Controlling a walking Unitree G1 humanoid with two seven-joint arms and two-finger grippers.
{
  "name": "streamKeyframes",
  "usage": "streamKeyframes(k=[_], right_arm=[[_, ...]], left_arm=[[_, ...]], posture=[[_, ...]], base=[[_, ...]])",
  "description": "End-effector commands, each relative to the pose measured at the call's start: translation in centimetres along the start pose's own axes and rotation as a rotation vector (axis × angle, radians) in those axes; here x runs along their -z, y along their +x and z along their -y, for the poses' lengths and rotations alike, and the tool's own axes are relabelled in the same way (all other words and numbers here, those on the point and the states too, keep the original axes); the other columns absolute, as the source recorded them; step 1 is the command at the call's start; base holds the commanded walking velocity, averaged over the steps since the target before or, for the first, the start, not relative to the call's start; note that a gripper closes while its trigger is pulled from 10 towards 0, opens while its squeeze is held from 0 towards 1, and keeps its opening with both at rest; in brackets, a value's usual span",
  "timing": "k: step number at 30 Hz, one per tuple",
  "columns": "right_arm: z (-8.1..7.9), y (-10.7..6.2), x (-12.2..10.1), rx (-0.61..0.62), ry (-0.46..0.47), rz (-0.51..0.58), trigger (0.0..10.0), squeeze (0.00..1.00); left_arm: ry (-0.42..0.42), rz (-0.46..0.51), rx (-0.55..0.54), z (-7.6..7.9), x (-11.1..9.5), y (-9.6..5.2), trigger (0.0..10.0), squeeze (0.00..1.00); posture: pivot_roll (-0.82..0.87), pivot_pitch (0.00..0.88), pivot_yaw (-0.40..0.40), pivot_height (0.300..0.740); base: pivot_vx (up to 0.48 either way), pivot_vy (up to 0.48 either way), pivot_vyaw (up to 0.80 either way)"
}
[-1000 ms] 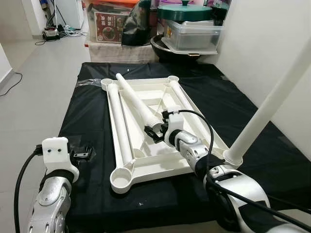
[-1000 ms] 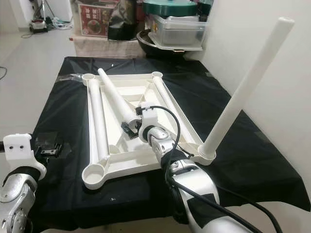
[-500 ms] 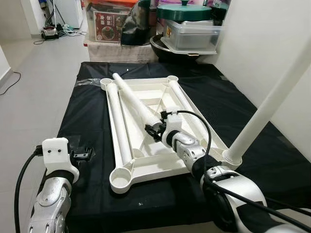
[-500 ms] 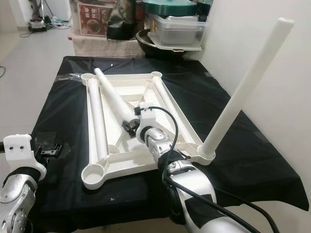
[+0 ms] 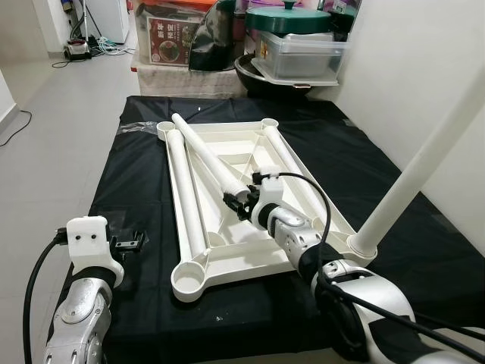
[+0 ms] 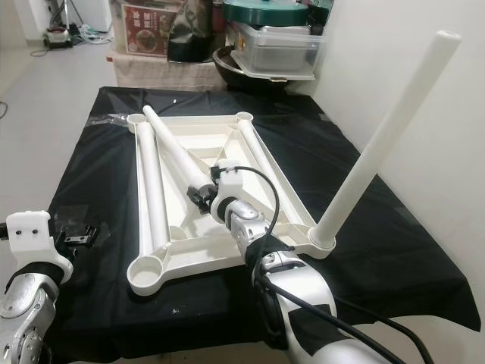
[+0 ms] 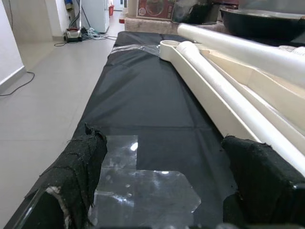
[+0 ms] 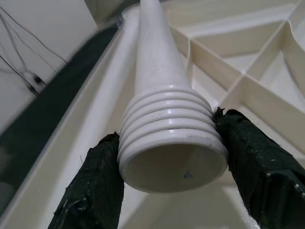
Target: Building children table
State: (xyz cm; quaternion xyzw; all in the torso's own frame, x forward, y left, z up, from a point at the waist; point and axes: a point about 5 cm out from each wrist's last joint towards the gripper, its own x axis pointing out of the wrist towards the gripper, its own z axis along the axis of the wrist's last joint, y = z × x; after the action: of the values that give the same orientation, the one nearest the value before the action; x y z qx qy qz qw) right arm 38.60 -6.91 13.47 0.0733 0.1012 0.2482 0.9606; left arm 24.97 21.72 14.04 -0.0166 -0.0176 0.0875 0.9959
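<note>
The white table top (image 5: pixel 227 262) lies upside down on a black cloth (image 5: pixel 136 189). One white leg (image 5: pixel 424 163) stands upright in its near right corner socket. A second leg (image 5: pixel 186 189) lies along the left rim. My right gripper (image 5: pixel 236 203) is shut on the threaded end (image 8: pixel 169 138) of a third leg (image 5: pixel 203 148), which lies slantwise across the frame, pinched between both fingers (image 8: pixel 257 157). The near left socket (image 5: pixel 189 282) stands empty. My left gripper (image 5: pixel 129 243) is open, low over the cloth left of the table top, above a clear tape patch (image 7: pixel 143 186).
Storage boxes and a pot with a green lid (image 5: pixel 288 19) crowd the far end beyond the cloth. A white wall (image 5: pixel 424 61) runs along the right. Tiled floor (image 5: pixel 53 121) lies to the left, with cables (image 5: pixel 83 49) at the far left.
My right gripper has shifted slightly left and away with the leg's threaded end, and the leg's far end has swung left toward the far left socket. The left arm has barely moved.
</note>
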Motion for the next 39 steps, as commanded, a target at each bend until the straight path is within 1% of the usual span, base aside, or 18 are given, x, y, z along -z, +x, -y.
streamKeyframes(k=[1,4,5,8,9,10,11,12,13,15,16,18,19,23,27,32,35,39], right_arm=[[0.3,0.0,-2.9,-0.049,0.030,0.153,0.0,0.00],[0.6,-0.3,-3.7,-0.073,0.050,0.205,0.0,0.00],[1.5,-0.9,-5.1,-0.102,0.107,0.287,0.0,0.00],[1.8,-1.0,-5.3,-0.105,0.120,0.301,0.0,0.00],[2.1,-1.3,-5.6,-0.115,0.157,0.325,0.0,0.00],[2.1,-2.0,-5.8,-0.197,0.184,0.346,0.0,0.00],[2.1,-2.0,-5.8,-0.197,0.184,0.346,0.0,0.00],[1.8,-2.7,-5.7,-0.288,0.195,0.355,0.0,0.00],[1.8,-2.7,-5.7,-0.288,0.195,0.355,0.0,0.00],[1.4,-4.5,-4.5,-0.460,0.182,0.327,0.0,0.00],[1.4,-4.5,-4.5,-0.460,0.182,0.327,0.0,0.00],[1.6,-5.6,-3.2,-0.528,0.181,0.289,0.0,0.00],[2.0,-6.6,-2.7,-0.584,0.227,0.276,0.0,0.00],[2.0,-6.8,-2.7,-0.606,0.244,0.274,0.0,0.00],[1.1,-8.0,-2.5,-0.699,0.309,0.275,0.0,0.00],[0.8,-8.1,-2.5,-0.705,0.331,0.278,0.0,0.00],[0.4,-8.5,-2.4,-0.678,0.400,0.290,0.0,0.00],[0.6,-8.1,-2.3,-0.617,0.440,0.300,0.0,0.00]], left_arm=[[-0.051,-0.002,0.023,0.4,0.0,0.2,10.0,0.00],[-0.066,0.005,0.036,0.5,-0.2,0.4,10.0,0.00],[-0.112,0.024,0.061,0.7,-0.8,0.8,10.0,0.00],[-0.121,0.027,0.064,0.7,-0.9,0.9,10.0,0.00],[-0.156,0.033,0.085,0.9,-1.2,1.1,10.0,0.00],[-0.240,0.043,0.137,1.5,-1.7,1.4,10.0,0.00],[-0.240,0.043,0.137,1.5,-1.7,1.4,10.0,0.00],[-0.334,0.056,0.197,2.1,-2.4,1.6,10.0,0.00],[-0.334,0.056,0.197,2.1,-2.4,1.6,10.0,0.00],[-0.494,0.089,0.364,3.6,-3.9,1.8,10.0,0.00],[-0.494,0.089,0.364,3.6,-3.9,1.8,10.0,0.00],[-0.569,0.118,0.481,4.6,-5.0,1.6,10.0,0.00],[-0.665,0.132,0.561,5.3,-5.8,1.6,10.0,0.00],[-0.702,0.138,0.585,5.4,-6.0,1.6,10.0,0.00],[-0.841,0.112,0.599,5.5,-5.8,2.1,10.0,0.00],[-0.876,0.109,0.579,5.5,-5.6,2.1,10.0,0.00],[-0.948,0.096,0.568,5.7,-5.2,1.1,10.0,0.00],[-0.980,0.085,0.563,5.7,-4.9,0.3,10.0,0.00]], posture=[[0.12,0.000,-0.111,0.740],[0.11,0.000,-0.105,0.740],[0.10,0.000,-0.096,0.740],[0.10,0.000,-0.096,0.740],[0.07,0.000,-0.079,0.740],[0.06,0.000,-0.068,0.740],[0.06,0.000,-0.068,0.740],[0.05,0.000,-0.063,0.740],[0.05,0.000,-0.063,0.740],[0.04,0.000,-0.047,0.740],[0.04,0.000,-0.047,0.740],[0.03,0.000,-0.042,0.740],[0.03,0.000,-0.039,0.740],[0.02,0.000,-0.035,0.740],[0.01,0.000,-0.018,0.740],[0.00,0.000,-0.015,0.740],[0.02,0.000,-0.029,0.740],[0.03,0.000,-0.037,0.740]], base=[[0.000,0.000,0.00],[0.000,0.000,0.00],[0.000,0.000,0.00],[0.000,0.000,0.00],[0.000,0.000,0.00],[0.000,0.000,0.00],[0.000,0.000,0.00],[0.000,0.000,0.00],[0.000,0.000,0.00],[0.000,0.000,0.00],[0.000,0.000,0.00],[0.000,0.000,0.00],[0.000,0.000,0.00],[0.000,0.000,0.00],[0.000,0.000,0.00],[0.000,0.000,0.00],[0.000,0.000,0.00],[0.000,0.000,0.00]])
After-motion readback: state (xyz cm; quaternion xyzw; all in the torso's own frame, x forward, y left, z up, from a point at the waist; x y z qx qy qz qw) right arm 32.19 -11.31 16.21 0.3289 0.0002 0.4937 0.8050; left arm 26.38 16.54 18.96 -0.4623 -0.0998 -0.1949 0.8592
